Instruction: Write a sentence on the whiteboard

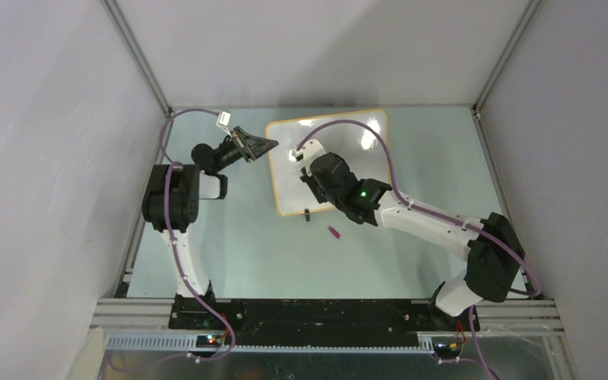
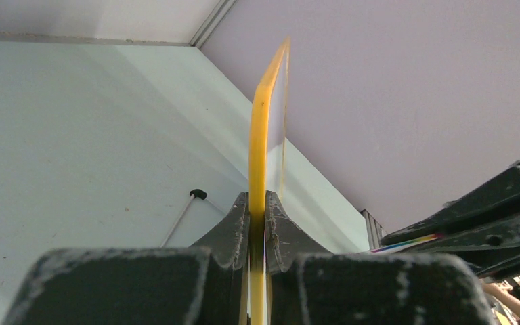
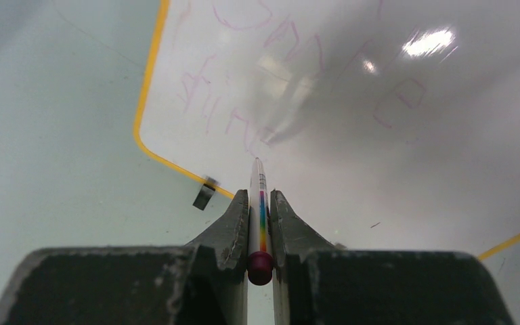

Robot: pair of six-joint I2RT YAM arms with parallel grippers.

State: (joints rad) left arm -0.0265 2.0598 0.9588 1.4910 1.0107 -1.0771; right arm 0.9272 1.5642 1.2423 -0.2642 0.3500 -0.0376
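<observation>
The whiteboard lies at the back middle of the table, white with a thin orange-yellow frame. My left gripper is shut on its left edge. The left wrist view shows that yellow edge clamped between the fingers. My right gripper hovers over the board's lower left part, shut on a white marker with a rainbow stripe and a dark red end. The marker's tip points at the whiteboard just below faint pink writing.
A small purple cap lies on the table in front of the board. A black clip foot sits on the board's near edge. Grey walls with metal rails enclose the table on three sides.
</observation>
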